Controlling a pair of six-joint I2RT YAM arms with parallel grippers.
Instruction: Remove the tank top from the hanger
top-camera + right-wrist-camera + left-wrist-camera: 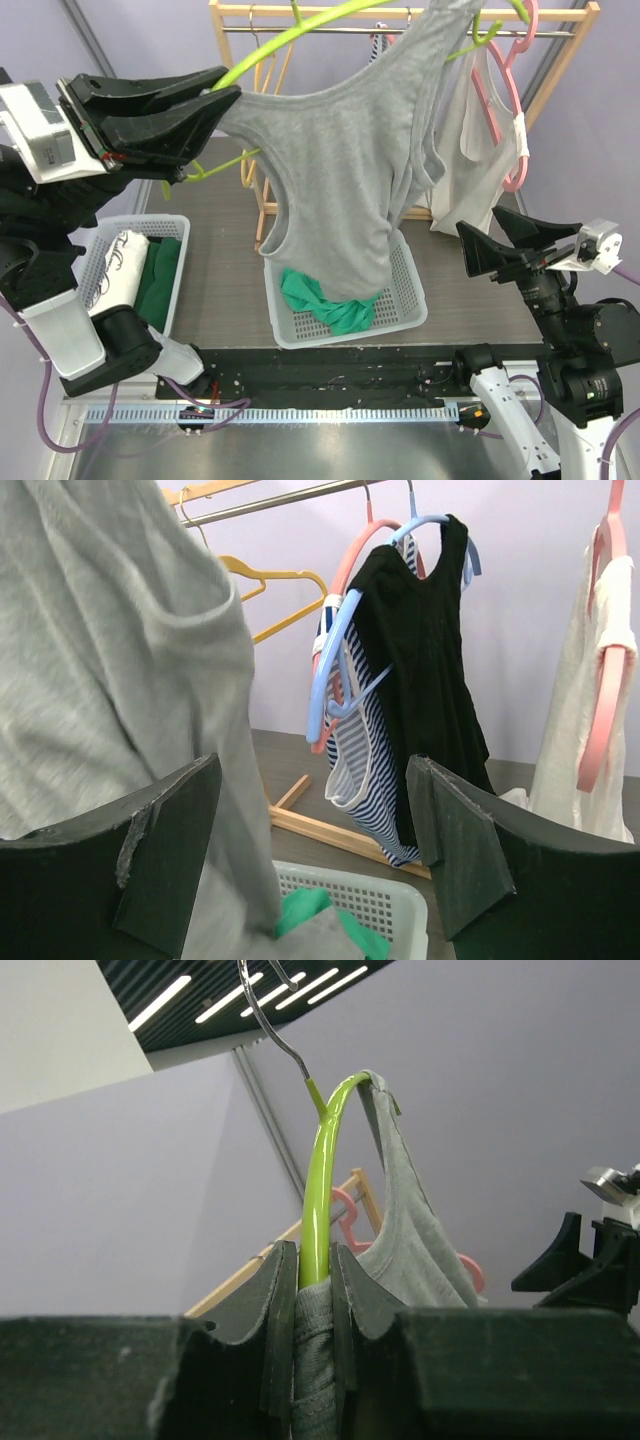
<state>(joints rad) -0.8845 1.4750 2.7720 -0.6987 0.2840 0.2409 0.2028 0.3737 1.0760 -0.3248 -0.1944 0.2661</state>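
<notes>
A grey tank top [340, 170] hangs slantwise on a lime-green hanger [290, 40], and its hem reaches the green cloth in the middle basket. My left gripper [232, 98] is raised at the upper left. It is shut on the hanger's arm and the bunched grey strap together. In the left wrist view the green hanger [318, 1190] rises from between the pads, the grey fabric [410, 1230] draping off its top. My right gripper [485, 235] stands open just right of the tank top's lower part. The grey cloth [100, 650] fills the left of its view, with nothing between the fingers.
A white basket [410, 300] under the tank top holds a green cloth [330, 300]. Another basket [100, 250] at the left holds white and dark green clothes. Behind stands a wooden rack [400, 10] with a pink hanger [505, 110], a black top [430, 630] and a striped garment [360, 770].
</notes>
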